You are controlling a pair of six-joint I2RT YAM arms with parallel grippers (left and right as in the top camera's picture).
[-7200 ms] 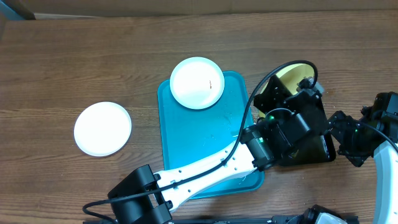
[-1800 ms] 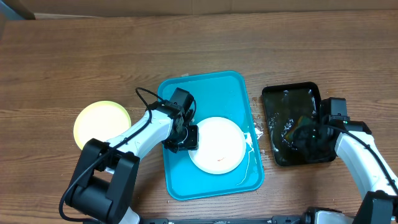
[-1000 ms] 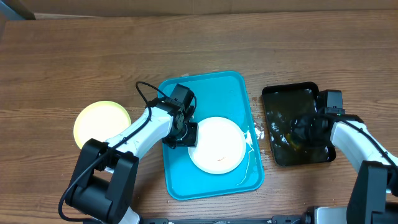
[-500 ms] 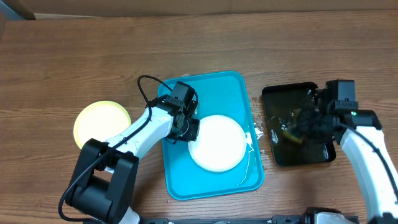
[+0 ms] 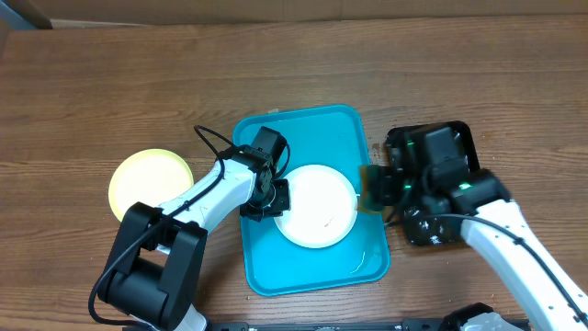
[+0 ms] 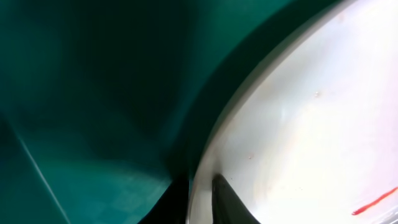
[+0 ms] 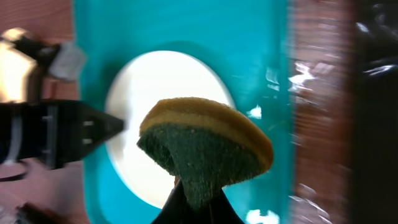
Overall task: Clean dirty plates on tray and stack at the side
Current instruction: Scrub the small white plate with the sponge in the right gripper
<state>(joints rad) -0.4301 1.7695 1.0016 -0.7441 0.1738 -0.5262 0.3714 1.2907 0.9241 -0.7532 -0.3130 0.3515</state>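
While my left gripper (image 5: 274,197) pinches the left rim of the white plate (image 5: 322,207), that plate lies in the middle of the tray (image 5: 312,124). My wrist view shows a thin finger on each side of the edge, so the gripper is closed to a narrow gap with the rim between them. My right gripper (image 7: 194,204) is clamped on a sponge (image 7: 205,143), yellow on top and green scouring pad below, and hangs over the tray's right edge, just beside the plate. The black tray (image 5: 459,136) sits to the right, mostly under my right arm. Well to the left, a yellow-green plate (image 5: 150,187) rests on another white plate.

I judge the white plate to be stiff, light and shallow, and likely slick, since the tray around it glistens. A thin red streak (image 6: 375,201) marks its face away from my fingers, so it needs wiping. The rim is the only real place to hold it, because the face must stay free for the sponge. With one narrow pinch, the plate could pivot or slide when the sponge presses, so I would push down towards the tray floor, not sideways. The sponge is soft and squashes in my grip, which should spread the pressure. To carry the plate to the left, I would keep it level and hold well in on the rim.
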